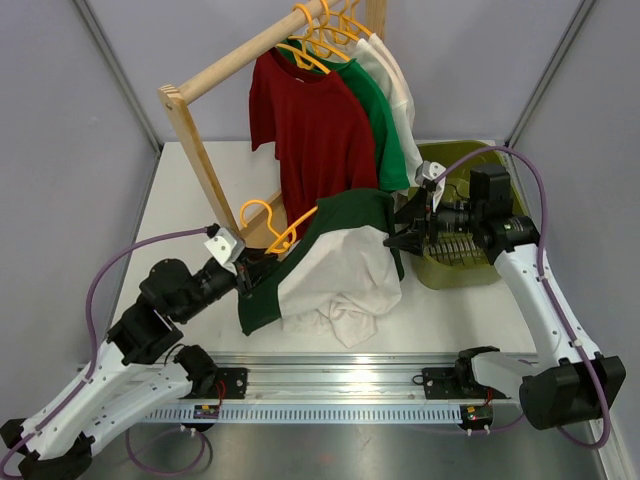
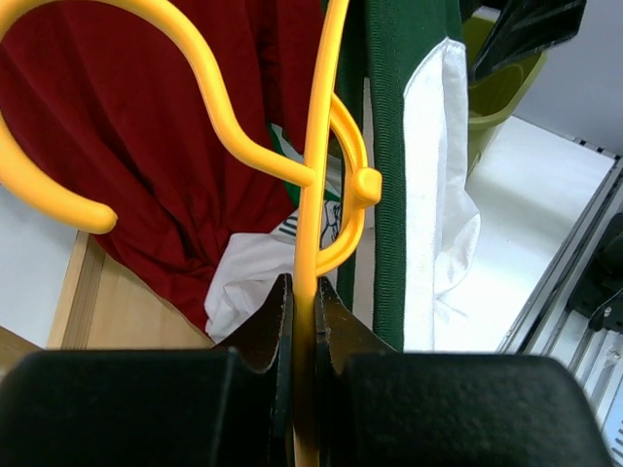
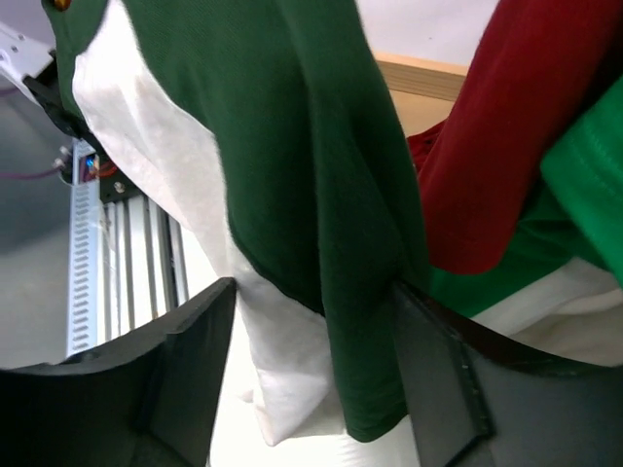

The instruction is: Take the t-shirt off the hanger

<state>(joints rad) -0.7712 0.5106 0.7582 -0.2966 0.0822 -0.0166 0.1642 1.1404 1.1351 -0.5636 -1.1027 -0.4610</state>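
White table [image 1: 480, 310] under t-shirt [image 1: 340, 270], hanger [image 2: 316, 175]; grey walls [image 1: 70, 150].

One camera looks down from high behind; both wrist cameras sit close, sharing the t-shirt [image 1: 340, 270].

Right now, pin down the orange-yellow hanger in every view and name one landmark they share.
Top external: hanger left of centre, hook up-left, clamped by the left gripper.
Left wrist: hanger at centre, rising from the shut jaws.
Right wrist: just a sliver at the top left edge; the t-shirt fills it.
Shared landmark: the red tee.
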